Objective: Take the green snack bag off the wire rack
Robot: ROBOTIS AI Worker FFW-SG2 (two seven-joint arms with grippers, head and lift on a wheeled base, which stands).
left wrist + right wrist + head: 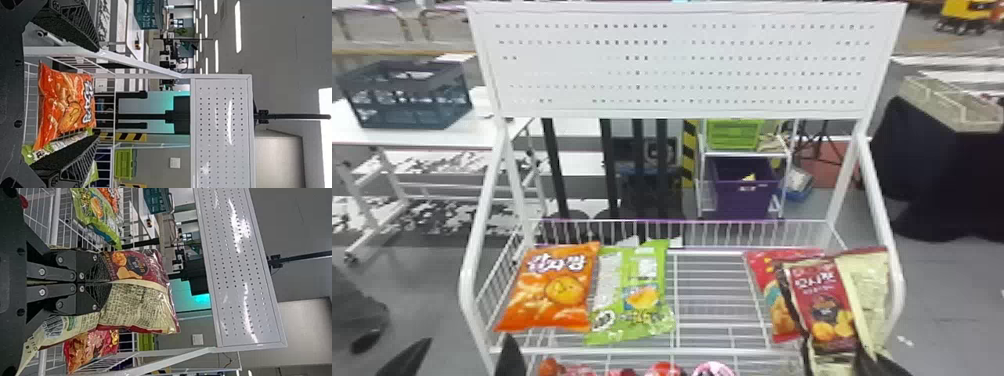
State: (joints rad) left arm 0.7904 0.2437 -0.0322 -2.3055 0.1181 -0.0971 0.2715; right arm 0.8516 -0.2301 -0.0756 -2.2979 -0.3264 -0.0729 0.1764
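One green snack bag (pixel 632 300), and it's lying on the wire rack (pixel 707 352), low and left of centre in the head view, printed panels facing up. Its side is nestling against the orange bag (pixel 552 290), the pair probably bracing each other, while bare wires are running along its other side, so that flank is looking like the easier way in.

Over to the left wrist view: the left tool (pixel 97 94) is standing wide open, gripping nothing, presumably leaving room for a bag's width. Down at lower right of the head view, the maroon bag (pixel 827 300) is being held by the right tool (pixel 102 282), clamped tight, the film bunching there, likely for a firmer bite than on the puffed body.

Now the awkward bits! One finger (pixel 74 154) is covering part of the green bag in the left wrist view; contact, we're not able to call. The cream film (pixel 867 285) is leaving us guessing: same bag or a second? The red bag (pixel 757 265) is hiding partly behind, and round red items (pixel 664 369) are being cut off along the bottom edge.
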